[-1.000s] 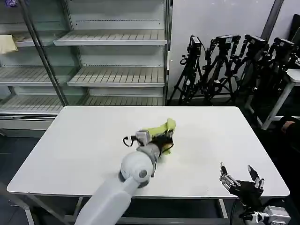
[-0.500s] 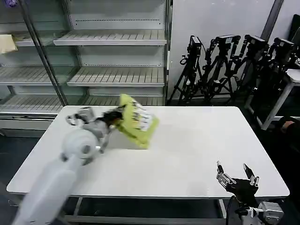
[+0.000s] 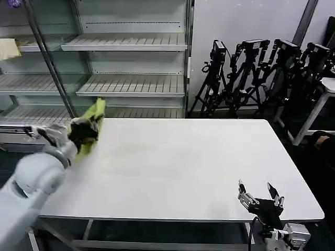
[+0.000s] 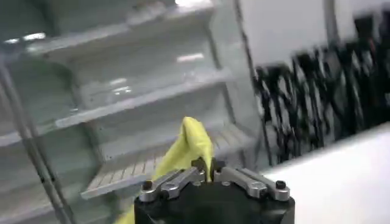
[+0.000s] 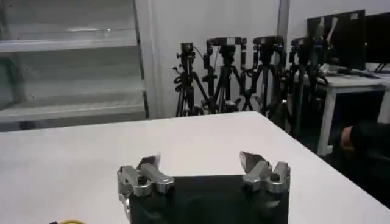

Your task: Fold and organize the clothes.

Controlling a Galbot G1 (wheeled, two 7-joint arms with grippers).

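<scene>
We're facing a white table [image 3: 183,167]; metal shelving [image 3: 125,68] is standing behind, w/ black tripods [image 3: 261,73] crowding along the white wall [image 3: 246,21].

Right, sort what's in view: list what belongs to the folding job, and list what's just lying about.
Belongs to the job:
- yellow-green T-shirt, bunched in the left tool
- white table
- right tool, open, idle at the table's near edge

Lying about:
- empty shelves
- camera tripods

Head high; wrists low, shelfward.

The left gripper [image 3: 84,130] has swung the T-shirt [image 3: 93,117] from table centre to the far-left corner
</scene>
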